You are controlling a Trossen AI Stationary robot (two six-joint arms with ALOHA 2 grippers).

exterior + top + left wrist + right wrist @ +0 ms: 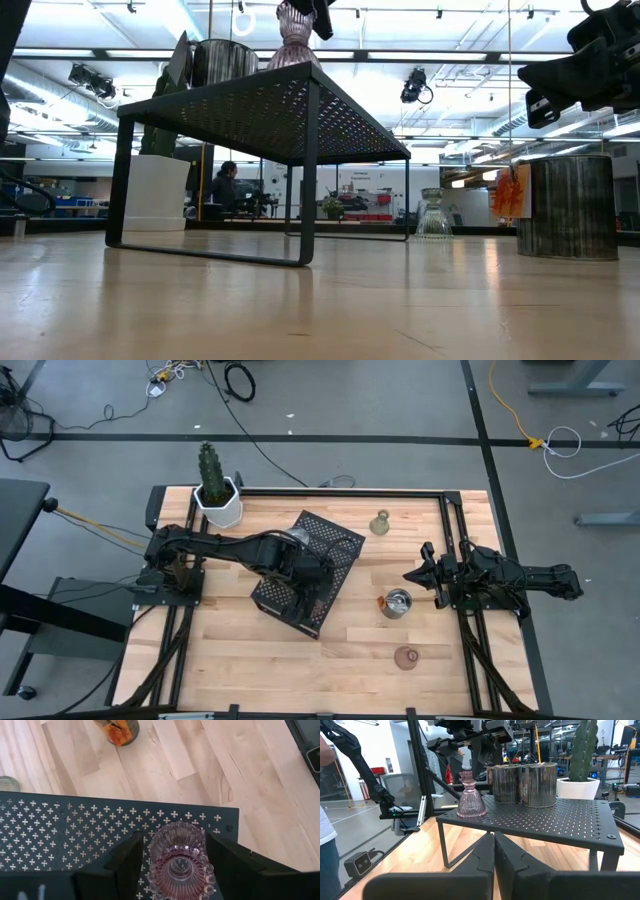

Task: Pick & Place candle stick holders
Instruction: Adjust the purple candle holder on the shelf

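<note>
Pink holder [178, 862] stands on the black tray [60, 830] between the left hand's [176, 857] parted fingers; two silver holders [522, 782] placed, three left on the counter [350, 650].

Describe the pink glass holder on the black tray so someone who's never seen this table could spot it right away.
Start at the black perforated metal tray standing on legs in the middle of the wooden table. At one corner of its top stands the pink ribbed glass candle stick holder, between the open jaws of the left gripper. Unlike the two shiny silver cylinder holders beside it, it is see-through pink and bell-shaped.
</note>
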